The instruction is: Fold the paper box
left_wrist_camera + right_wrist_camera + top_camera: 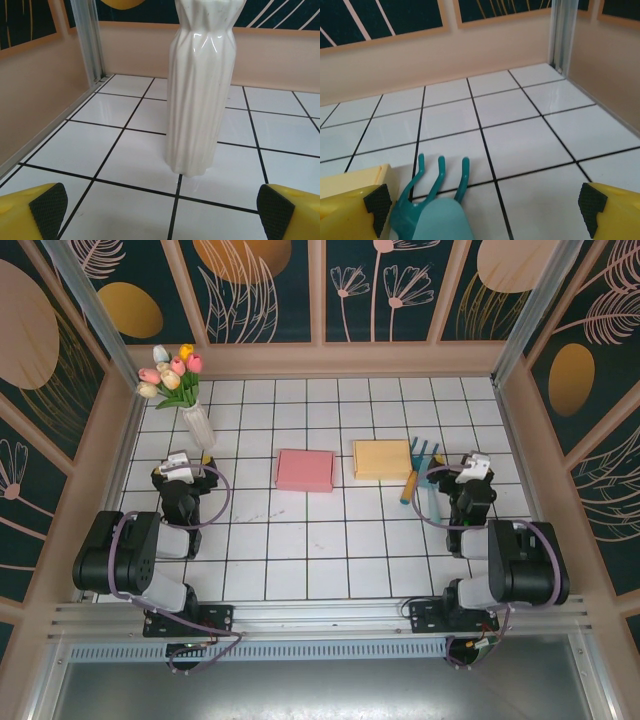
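From above, the white tiled surface (300,560) carries two flat paper boxes lying side by side but apart near its middle: one pink paper box (305,470) and one yellow paper box (381,458). Just right of the yellow one lie two small tools, one orange-handled tool (409,487) and one teal-handled tool (432,502). One white vase (199,426) of tulips (172,370) stands at the far left. The left pincer (183,462) sits near the vase, and the right pincer (473,466) just right of the tools. Neither touches a box.

In the left wrist view, the left pincer (160,210) is spread wide with nothing between its two black pads (47,205); the vase (200,85) stands upright ahead.

In the right wrist view, the right pincer (485,207) is likewise wide and bare. One three-tined teal fork (440,177) lies ahead, beside a corner of the yellow paper box (355,179).
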